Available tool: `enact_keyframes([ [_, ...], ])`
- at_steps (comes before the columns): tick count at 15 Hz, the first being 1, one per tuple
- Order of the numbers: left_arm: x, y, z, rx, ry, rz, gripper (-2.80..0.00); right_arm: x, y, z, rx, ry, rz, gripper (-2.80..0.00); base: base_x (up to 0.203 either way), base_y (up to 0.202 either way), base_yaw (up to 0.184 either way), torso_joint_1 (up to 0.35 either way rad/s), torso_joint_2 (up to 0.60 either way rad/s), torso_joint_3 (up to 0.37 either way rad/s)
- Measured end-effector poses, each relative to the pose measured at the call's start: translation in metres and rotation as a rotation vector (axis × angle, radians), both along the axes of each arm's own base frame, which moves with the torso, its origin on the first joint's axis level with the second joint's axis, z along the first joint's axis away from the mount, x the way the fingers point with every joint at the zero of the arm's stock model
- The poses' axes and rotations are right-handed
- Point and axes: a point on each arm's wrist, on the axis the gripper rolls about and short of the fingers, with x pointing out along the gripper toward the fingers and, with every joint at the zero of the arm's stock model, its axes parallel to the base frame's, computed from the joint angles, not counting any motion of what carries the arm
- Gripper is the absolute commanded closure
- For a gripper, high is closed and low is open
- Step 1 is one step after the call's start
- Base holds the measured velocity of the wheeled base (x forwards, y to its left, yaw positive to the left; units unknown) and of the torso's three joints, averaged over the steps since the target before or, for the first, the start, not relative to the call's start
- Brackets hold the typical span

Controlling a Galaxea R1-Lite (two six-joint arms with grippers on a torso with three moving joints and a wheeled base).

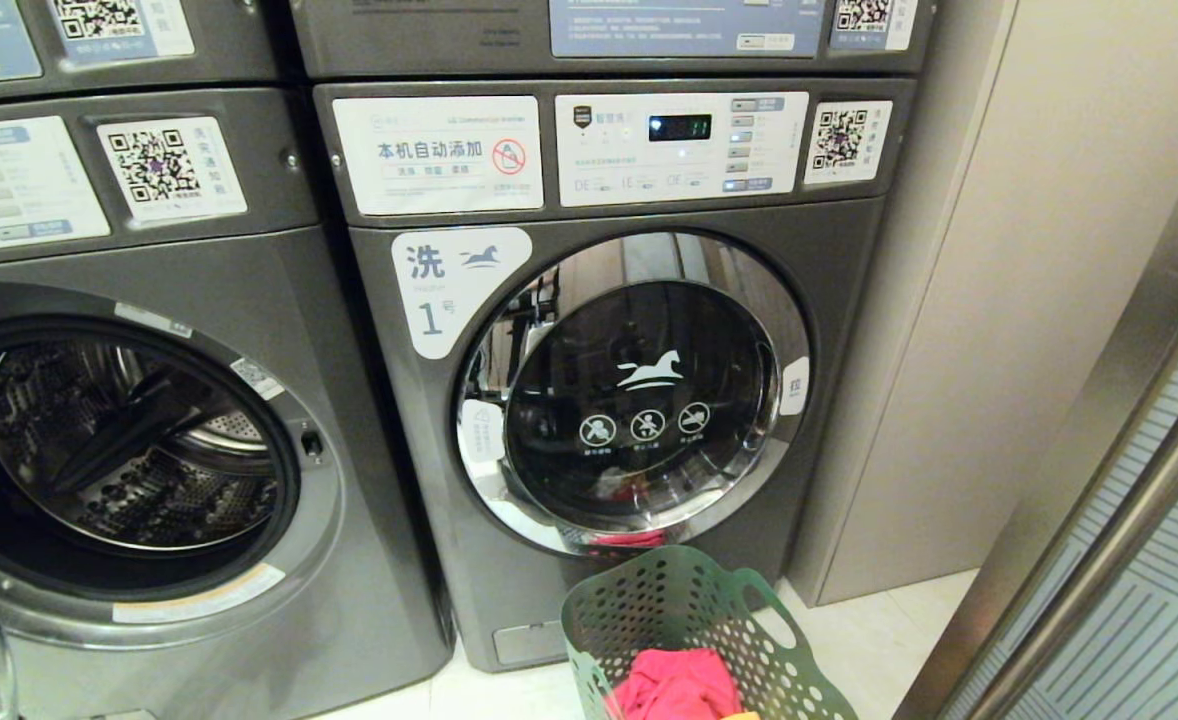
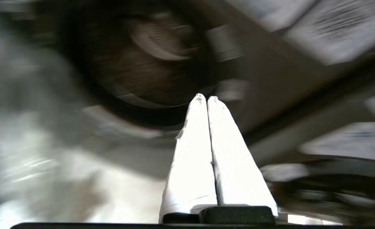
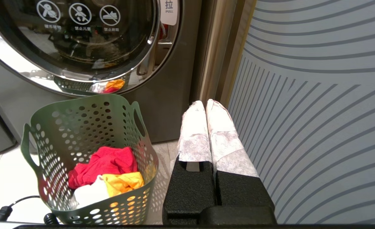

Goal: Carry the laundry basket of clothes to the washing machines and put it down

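The washing machines stood side by side, dark grey and front-loading, and everything else is placed against the one with the closed, chrome-ringed door. The machine beside it had its drum open to view. On the other side of the closed-door machine ran a pale wall panel and a glass panel with curved grey stripes. The laundry basket sat on the pale floor just in front of that machine, below its door, upright and held by neither claw. Inside it lay the clothes: a pink-red piece, a yellow-orange one and a white one. The right claw hung beside the basket, apart from it, white fingers pressed together on nothing. The left claw pointed toward the machines in a blurred view, its fingers likewise together and empty. A black cable lay on the floor near the basket's base.
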Motion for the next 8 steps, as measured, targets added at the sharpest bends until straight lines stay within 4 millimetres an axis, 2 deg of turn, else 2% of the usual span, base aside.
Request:
enact_keyframes([
  [4,0.010,0.016,-0.038,0.267,0.494,0.333,0.00,0.000,0.000,0.000,0.000,0.000,0.000,0.00,0.000,0.000,0.000,0.000,0.00,0.000],
  [8,0.021,0.041,-0.066,0.326,0.828,0.726,0.00,0.000,0.000,0.000,0.000,0.000,0.000,0.00,0.000,0.000,0.000,0.000,0.00,0.000],
])
